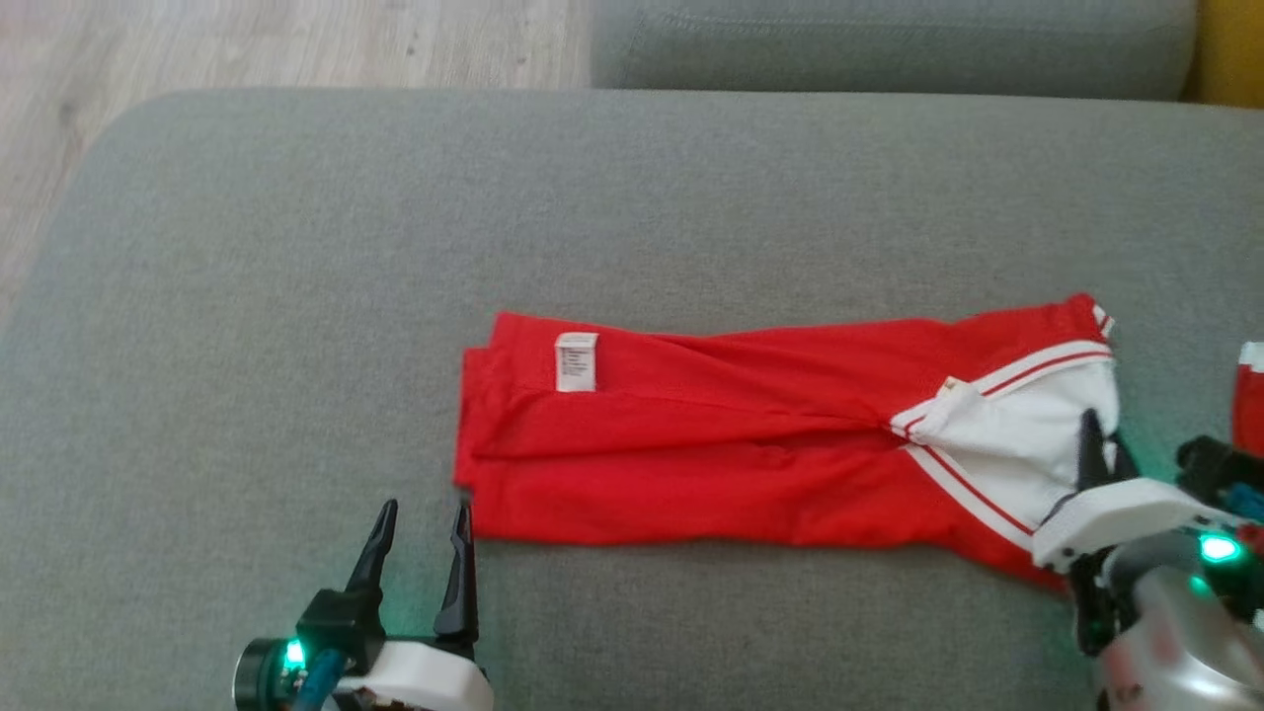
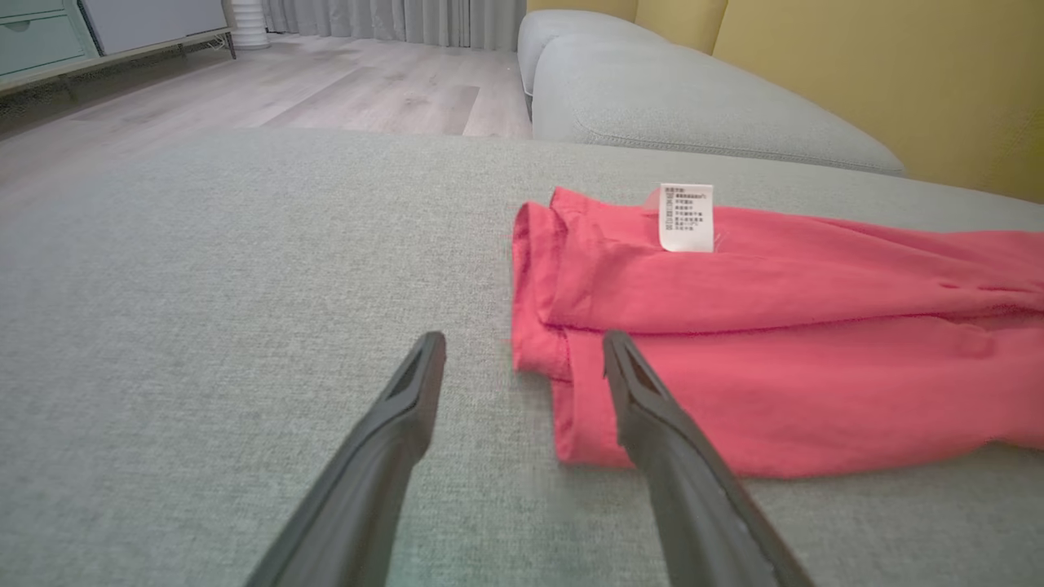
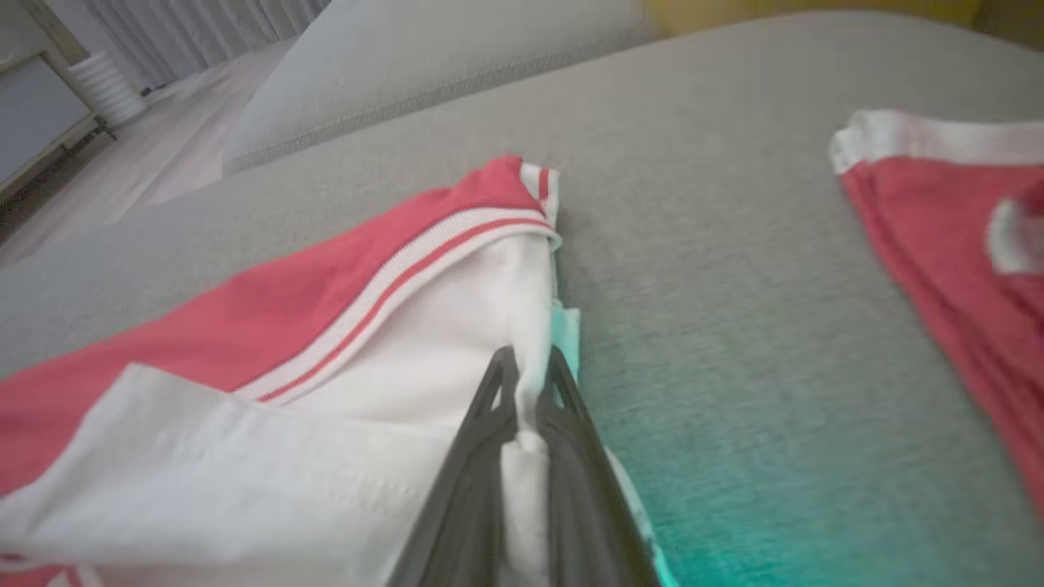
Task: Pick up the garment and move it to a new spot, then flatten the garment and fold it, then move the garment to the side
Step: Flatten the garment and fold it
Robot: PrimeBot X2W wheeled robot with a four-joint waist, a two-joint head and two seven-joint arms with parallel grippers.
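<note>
Head view: the red garment [image 1: 711, 454] lies on a grey sofa cushion [image 1: 296, 296], folded into a long band running from the centre toward 3 o'clock, its white care label [image 1: 576, 361] face up near the 9 o'clock end. The white, red-striped collar section [image 1: 1017, 434] forms the 3 o'clock end. The left gripper [image 1: 425, 508], at 7 o'clock, hovers just beside the garment's near corner at the label end with its jaws spread and holding nothing; in the left wrist view [image 2: 524, 338] one finger overlaps the red hem and the other lies over bare cushion. The right gripper [image 1: 1101, 444], at 4 o'clock, has its jaws pressed together, pinching the white fabric, as the right wrist view [image 3: 530, 359] confirms. A second red cloth with white trim [image 1: 1250, 395] lies apart at the 3 o'clock edge. Wood floor [image 1: 247, 39] shows at 11 o'clock.
</note>
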